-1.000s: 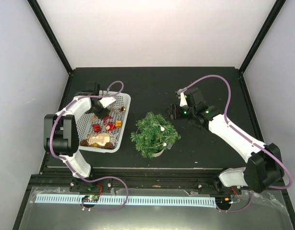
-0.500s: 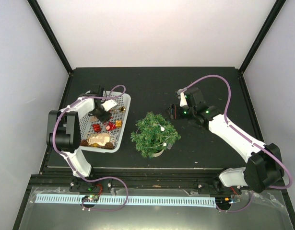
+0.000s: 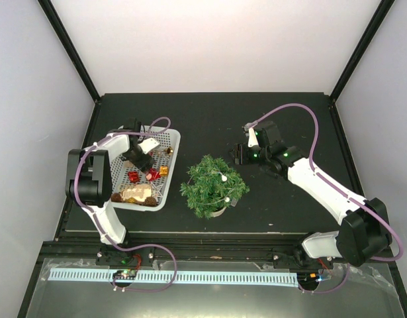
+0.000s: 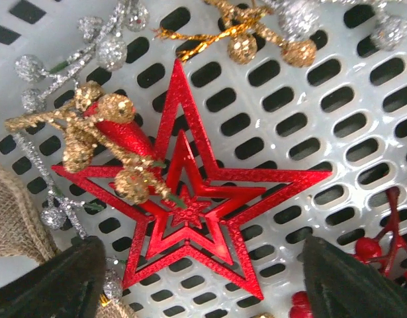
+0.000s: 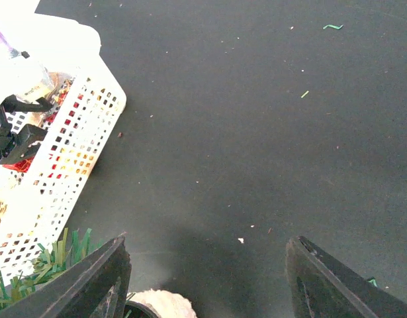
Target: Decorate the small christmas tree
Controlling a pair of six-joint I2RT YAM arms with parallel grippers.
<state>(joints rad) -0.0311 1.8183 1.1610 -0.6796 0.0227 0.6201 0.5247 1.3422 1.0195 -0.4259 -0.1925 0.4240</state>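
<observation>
The small christmas tree [image 3: 214, 184], dark green in a pale pot, stands mid-table with a few white baubles on it. My left gripper [image 3: 138, 159] hangs inside the white perforated basket [image 3: 173, 136]. In the left wrist view the left gripper [image 4: 203, 291] is open, its dark fingertips [image 4: 51, 285] set wide on either side of a red glitter star [image 4: 190, 199] lying flat on the basket floor. A gold and red sprig [image 4: 107, 142] lies across the star. My right gripper [image 3: 237, 154] hovers open behind and to the right of the tree, holding nothing [image 5: 210, 285].
The basket [image 5: 64, 152] holds several ornaments: silver bead sprigs [image 4: 97, 46], gold beads [image 4: 263, 40], red berries [image 4: 375, 245], burlap [image 4: 14, 218]. Green needles [image 5: 31, 271] and a whitish rounded thing [image 5: 160, 305] sit by the right gripper's left finger. Black frame posts flank the table.
My left gripper has moved from the basket's back end toward its middle, over the red star, and its jaws have spread wider. The right arm has stayed still.
</observation>
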